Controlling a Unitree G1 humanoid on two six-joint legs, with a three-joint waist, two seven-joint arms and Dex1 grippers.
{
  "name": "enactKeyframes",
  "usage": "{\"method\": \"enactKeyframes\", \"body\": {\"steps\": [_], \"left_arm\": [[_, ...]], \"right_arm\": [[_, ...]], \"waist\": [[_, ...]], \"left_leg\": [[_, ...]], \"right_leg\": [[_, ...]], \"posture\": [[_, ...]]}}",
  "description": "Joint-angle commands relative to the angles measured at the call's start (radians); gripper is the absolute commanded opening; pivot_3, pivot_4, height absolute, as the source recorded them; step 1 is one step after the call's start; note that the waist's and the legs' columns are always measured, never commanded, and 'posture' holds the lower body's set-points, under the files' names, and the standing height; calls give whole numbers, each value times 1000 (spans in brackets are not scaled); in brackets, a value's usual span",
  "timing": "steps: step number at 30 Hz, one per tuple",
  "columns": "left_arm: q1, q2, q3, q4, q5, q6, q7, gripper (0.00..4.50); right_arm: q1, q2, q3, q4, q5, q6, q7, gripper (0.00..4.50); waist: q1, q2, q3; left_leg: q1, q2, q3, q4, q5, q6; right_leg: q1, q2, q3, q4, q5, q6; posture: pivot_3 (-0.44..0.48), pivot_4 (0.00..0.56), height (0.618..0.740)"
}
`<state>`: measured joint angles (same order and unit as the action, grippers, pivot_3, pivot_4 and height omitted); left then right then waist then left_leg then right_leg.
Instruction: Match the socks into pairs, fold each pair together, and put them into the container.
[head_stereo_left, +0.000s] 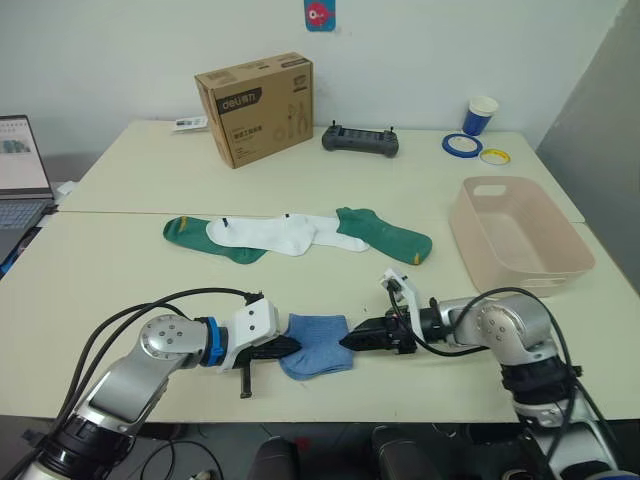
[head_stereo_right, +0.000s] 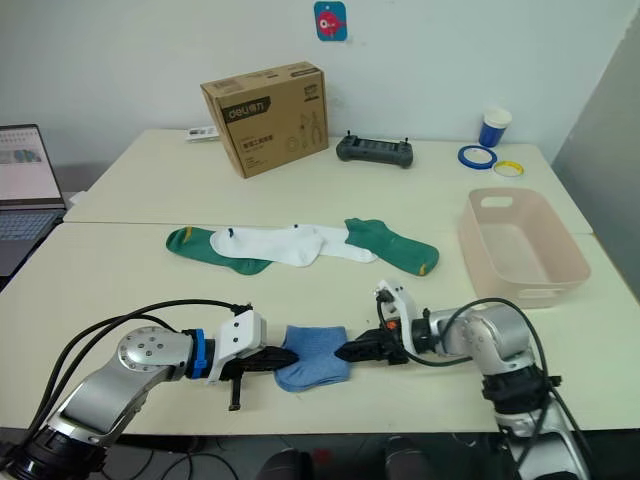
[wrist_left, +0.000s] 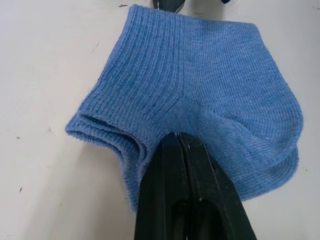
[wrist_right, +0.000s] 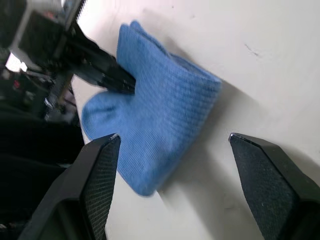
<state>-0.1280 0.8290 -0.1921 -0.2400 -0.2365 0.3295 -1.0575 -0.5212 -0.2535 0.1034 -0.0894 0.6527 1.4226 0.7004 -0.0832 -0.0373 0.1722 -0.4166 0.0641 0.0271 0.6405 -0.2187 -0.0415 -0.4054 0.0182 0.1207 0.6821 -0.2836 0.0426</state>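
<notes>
The two light blue socks (head_stereo_left: 320, 345) lie folded together in a stack near the table's front edge. My left gripper (head_stereo_left: 291, 346) is shut on their left edge, its fingers (wrist_left: 170, 165) pressed together over the fabric. From the right, my right gripper (wrist_right: 174, 137) stands open at the stack's other edge, fingertips wide apart and not touching it. Farther back lie two dark green socks (head_stereo_left: 195, 235) (head_stereo_left: 388, 232) and two white socks (head_stereo_left: 272, 234) (head_stereo_left: 336, 233), overlapping in a row. The pink-beige container (head_stereo_left: 545, 278) stands empty at the right.
A brown cardboard box (head_stereo_left: 255, 108), a black controller (head_stereo_left: 360, 140), a blue cup (head_stereo_left: 480, 115) and tape rolls (head_stereo_left: 462, 144) sit at the back. A laptop (head_stereo_left: 20, 165) is at the far left. Black cables loop off both arms.
</notes>
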Motion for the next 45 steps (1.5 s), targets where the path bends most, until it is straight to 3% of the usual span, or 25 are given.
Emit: {"method": "enactKeyframes", "body": {"steps": [1, 12, 16, 23, 26, 30, 35, 41, 45], "left_arm": [[18, 7, -12, 30, 44, 14, 17, 0], [24, -2, 2, -16, 19, 53, 29, 0], [16, -3, 6, -13, 14, 58, 31, 0], [1, -7, 39, -12, -34, 55, 13, 0], [-9, -12, 71, -18, -74, 53, 1, 0], [-34, -16, 212, -104, -294, 175, -27, 832], [-86, 45, 331, -200, -516, 381, -30, 2516], [-290, -25, 260, -155, -494, 394, 47, 4385], [-501, -180, 182, -82, -435, 344, 124, 4452]], "right_arm": [[-17, 46, 0, -1, 28, 31, -31, 3727], [-28, 158, -37, 78, 19, 27, -82, 3727], [-30, 141, -8, 86, 7, -10, -69, 2608], [-45, 105, 13, 95, 14, -41, -38, 164], [-51, 99, 7, 97, 14, -51, -38, 26], [-45, 25, 29, 24, -4, -122, -8, 0], [-60, -90, -44, -85, -18, -232, -6, 0], [-107, -232, -155, -174, -38, -335, -38, 0], [-169, -380, -235, -158, -89, -418, -33, 0]], "waist": [[-1, 0, 0], [-4, 0, 0], [-5, 0, 0], [-4, 0, 0], [-4, 0, 0], [-2, 0, 1], [-2, 0, 2], [5, 0, 2], [17, 0, 3]], "left_leg": [[0, 0, 0, 0, 0, 0], [0, 0, 0, 0, 0, 0], [0, 0, 0, 0, 0, 0], [0, 0, 0, -1, 0, 0], [-1, 0, 0, -1, 0, 0], [-4, 0, 0, -1, 0, 0], [-11, -1, -1, -1, 0, 0], [-14, -2, -4, -1, 0, 0], [-15, -3, -4, 2, 0, 0]], "right_leg": [[0, 0, 0, 0, 0, 0], [0, 0, 0, 0, 0, 0], [0, 0, 0, -1, 0, 0], [0, 0, 0, -1, 0, 0], [-1, 0, 0, -1, 0, 0], [-2, 0, -1, -2, 0, 1], [-8, -1, -2, -2, 2, 8], [-9, 0, -3, -2, 1, 9], [-8, 0, -3, -2, 1, 10]], "posture": [[0, 150, 740], [0, 150, 740], [0, 150, 740], [0, 150, 740], [0, 150, 740], [0, 150, 740], [0, 150, 740], [0, 150, 740], [0, 150, 740]]}}
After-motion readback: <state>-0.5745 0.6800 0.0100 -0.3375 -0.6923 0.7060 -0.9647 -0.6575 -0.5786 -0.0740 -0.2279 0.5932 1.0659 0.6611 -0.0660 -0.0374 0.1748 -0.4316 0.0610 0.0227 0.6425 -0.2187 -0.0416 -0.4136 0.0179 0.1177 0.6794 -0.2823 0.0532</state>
